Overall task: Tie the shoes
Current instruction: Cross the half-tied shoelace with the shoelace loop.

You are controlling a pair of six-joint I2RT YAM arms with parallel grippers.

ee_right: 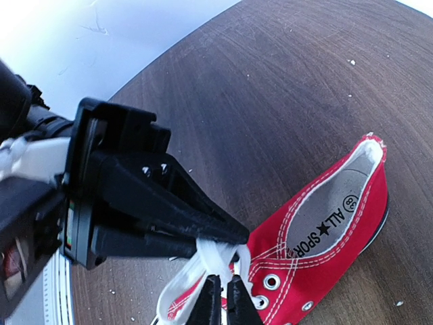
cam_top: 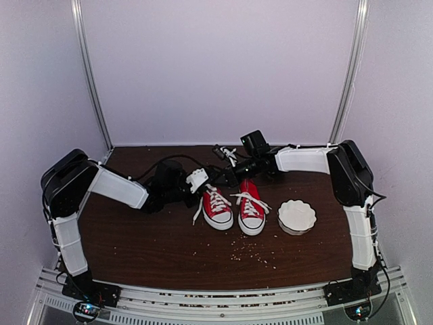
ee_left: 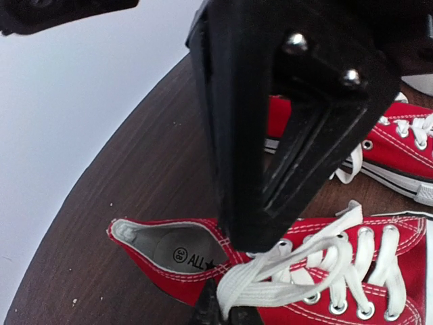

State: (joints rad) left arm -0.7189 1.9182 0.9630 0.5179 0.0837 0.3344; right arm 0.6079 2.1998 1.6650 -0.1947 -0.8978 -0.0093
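Shoes point(cam_top: 218, 210) sit side by side at mid-surface point(cam_top: 149, 237). The left gripper point(ee_right: 233, 237) and right gripper point(ee_right: 224, 298) each pinch the near shoe's white laces point(ee_left: 270, 281). Best drawn apart evenly and low, without lifting the shoe.

the left arm point(cam_top: 118, 186) and right arm point(cam_top: 358, 230) had white link covers and black joint housings, with thin black cables point(cam_top: 162, 158) along them. the right gripper point(ee_left: 259, 238) was matte black and wedge-shaped, with two silver screw heads point(ee_left: 295, 43).
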